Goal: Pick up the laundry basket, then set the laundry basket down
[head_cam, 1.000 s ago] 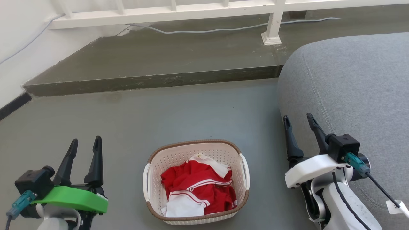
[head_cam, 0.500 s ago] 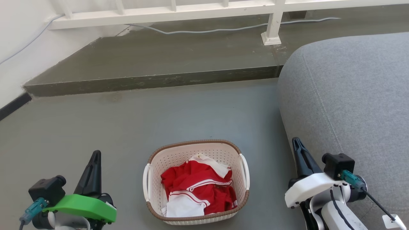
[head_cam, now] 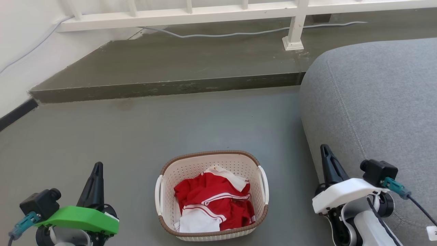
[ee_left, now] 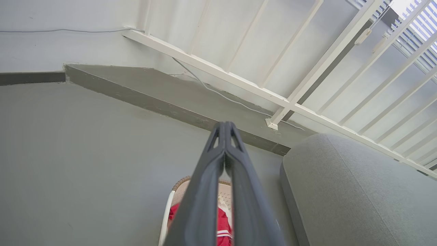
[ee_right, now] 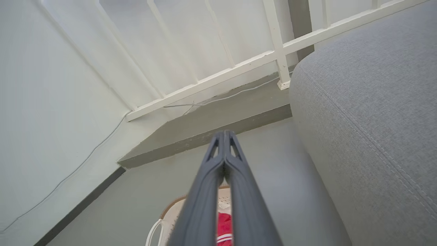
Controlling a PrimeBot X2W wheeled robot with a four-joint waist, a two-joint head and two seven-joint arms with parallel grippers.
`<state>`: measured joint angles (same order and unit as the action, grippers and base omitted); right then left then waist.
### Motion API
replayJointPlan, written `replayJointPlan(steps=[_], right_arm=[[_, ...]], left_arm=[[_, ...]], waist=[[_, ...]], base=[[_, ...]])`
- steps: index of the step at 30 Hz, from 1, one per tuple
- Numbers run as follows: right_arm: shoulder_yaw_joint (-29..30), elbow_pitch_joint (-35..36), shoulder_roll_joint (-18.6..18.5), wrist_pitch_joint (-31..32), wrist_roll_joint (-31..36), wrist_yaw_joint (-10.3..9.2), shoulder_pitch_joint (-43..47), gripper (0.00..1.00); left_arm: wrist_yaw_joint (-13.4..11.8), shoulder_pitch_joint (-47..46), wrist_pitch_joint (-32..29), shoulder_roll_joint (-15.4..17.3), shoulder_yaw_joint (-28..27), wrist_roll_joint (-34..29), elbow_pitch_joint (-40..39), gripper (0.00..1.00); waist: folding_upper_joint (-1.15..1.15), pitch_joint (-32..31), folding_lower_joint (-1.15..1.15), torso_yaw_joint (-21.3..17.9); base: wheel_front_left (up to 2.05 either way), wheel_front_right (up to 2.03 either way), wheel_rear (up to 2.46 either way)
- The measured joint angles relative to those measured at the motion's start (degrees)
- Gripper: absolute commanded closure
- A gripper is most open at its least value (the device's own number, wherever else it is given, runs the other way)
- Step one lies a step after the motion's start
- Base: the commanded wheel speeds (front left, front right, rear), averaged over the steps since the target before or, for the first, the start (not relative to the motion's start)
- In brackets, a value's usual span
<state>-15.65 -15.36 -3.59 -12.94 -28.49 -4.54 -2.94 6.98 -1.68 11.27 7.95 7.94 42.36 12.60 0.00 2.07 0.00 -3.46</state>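
Note:
The laundry basket [head_cam: 191, 169] sits on the grey floor at bottom centre of the head view, cream perforated plastic with a brown rim and white side handles, holding red and white clothes [head_cam: 213, 203]. My left gripper [head_cam: 98, 167] is shut, to the basket's left and clear of it, fingers pointing up the view. My right gripper [head_cam: 325, 149] is shut too, to the basket's right beside the sofa. In the left wrist view the shut left gripper [ee_left: 225, 125] covers most of the basket [ee_left: 180, 184]. In the right wrist view the shut right gripper [ee_right: 223, 134] hides part of the basket [ee_right: 170, 208].
A grey sofa [head_cam: 375, 102] fills the right side, close to my right arm. A raised concrete step [head_cam: 164, 87] runs across behind the basket, with a white railing [head_cam: 293, 27] and a cable [head_cam: 218, 33] on it. A white wall [head_cam: 17, 51] stands at left.
Both grippers went from open to shut and dropped lower in the head view. The camera shifted slightly, so the whole scene sits a little lower right. The basket has not moved on the floor.

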Motion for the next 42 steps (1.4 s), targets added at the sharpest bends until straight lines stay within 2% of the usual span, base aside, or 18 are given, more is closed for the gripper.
replayJointPlan(steps=[42], right_arm=[[9.8, 0.5, -0.5, 8.4, -33.3, 5.13, 0.0, 1.0]], left_arm=[[0.0, -0.1, -8.3, -2.5, -5.8, 25.1, 1.7, 1.0]], waist=[[0.0, -0.9, 0.0, 1.8]], base=[[0.0, 0.0, 0.0]])
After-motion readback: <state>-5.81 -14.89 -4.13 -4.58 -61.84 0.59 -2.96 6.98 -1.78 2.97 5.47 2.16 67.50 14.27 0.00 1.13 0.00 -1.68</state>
